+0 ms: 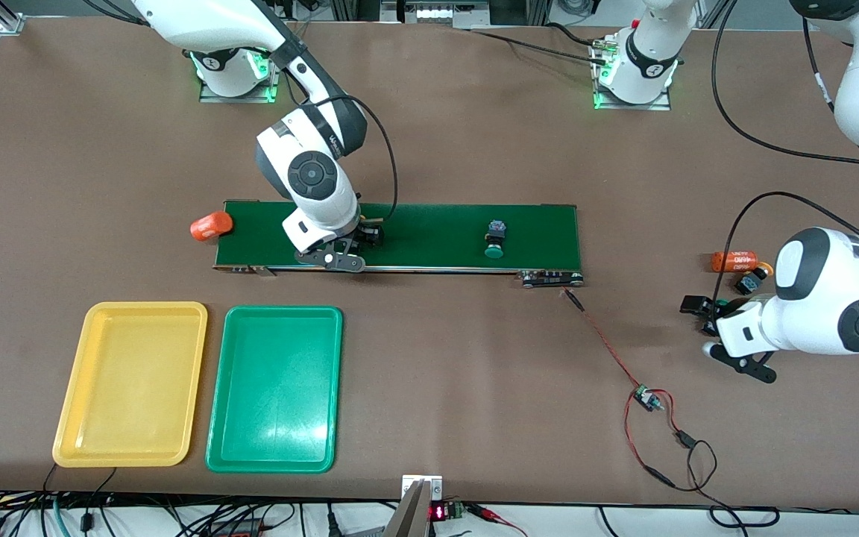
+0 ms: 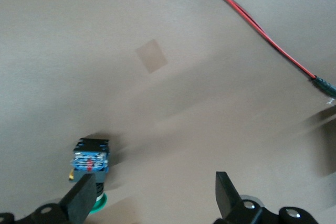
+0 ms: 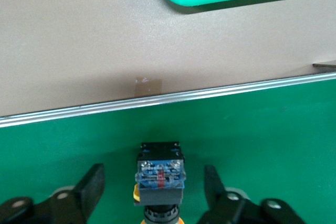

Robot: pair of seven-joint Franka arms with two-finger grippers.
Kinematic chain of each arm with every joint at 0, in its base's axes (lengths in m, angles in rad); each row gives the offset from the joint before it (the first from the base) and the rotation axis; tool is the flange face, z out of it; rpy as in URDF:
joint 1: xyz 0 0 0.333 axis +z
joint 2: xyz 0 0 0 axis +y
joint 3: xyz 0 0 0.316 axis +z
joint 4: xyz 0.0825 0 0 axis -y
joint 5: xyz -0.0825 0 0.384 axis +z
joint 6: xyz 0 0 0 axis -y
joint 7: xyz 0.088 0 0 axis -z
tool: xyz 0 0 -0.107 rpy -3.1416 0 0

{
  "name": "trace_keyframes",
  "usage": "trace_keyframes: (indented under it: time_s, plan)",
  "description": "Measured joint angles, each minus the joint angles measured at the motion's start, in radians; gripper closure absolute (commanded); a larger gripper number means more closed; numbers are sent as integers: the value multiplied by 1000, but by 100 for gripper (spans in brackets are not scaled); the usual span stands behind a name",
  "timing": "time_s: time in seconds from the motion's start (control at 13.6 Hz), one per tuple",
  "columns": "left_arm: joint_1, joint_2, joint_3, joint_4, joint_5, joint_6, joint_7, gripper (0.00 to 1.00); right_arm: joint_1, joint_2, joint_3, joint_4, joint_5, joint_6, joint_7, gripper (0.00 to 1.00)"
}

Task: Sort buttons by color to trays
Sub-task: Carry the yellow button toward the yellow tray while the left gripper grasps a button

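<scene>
Brown tabletop, dark-green conveyor belt (image 1: 429, 235) across it, two trays nearer the front camera.

My right gripper (image 3: 152, 195) hangs over the belt, fingers apart around a yellow-capped button (image 3: 159, 174). My left gripper (image 2: 152, 198) is spread over bare table beside a green-capped button (image 2: 90, 163). Another green button (image 1: 495, 240) lies on the belt. Yellow tray (image 1: 71, 418) and green tray (image 1: 274, 461) hold nothing.

No readable text; orange cylinder (image 1: 734, 261) print illegible.

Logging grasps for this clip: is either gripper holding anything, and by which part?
Nothing is held. The right gripper is open around a yellow button on the belt; the left gripper is open beside a green button.
</scene>
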Motion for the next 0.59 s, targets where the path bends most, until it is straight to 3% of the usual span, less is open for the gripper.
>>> trace_keyframes:
  time_s: [0.15,0.37,0.44,0.59]
  plan:
    - [16,0,5,4,0,0,10,0,0,9,-4,0,-5,13,0,47]
    - [30,4,6,4,0,3,32,0,0,19,-16,0,-27,30,-1,88]
    - [31,6,7,4,0,16,35,0,0,19,-17,0,-27,30,-1,97]
    - [31,8,14,4,0,36,39,0,1,19,-18,4,-27,30,-1,100]
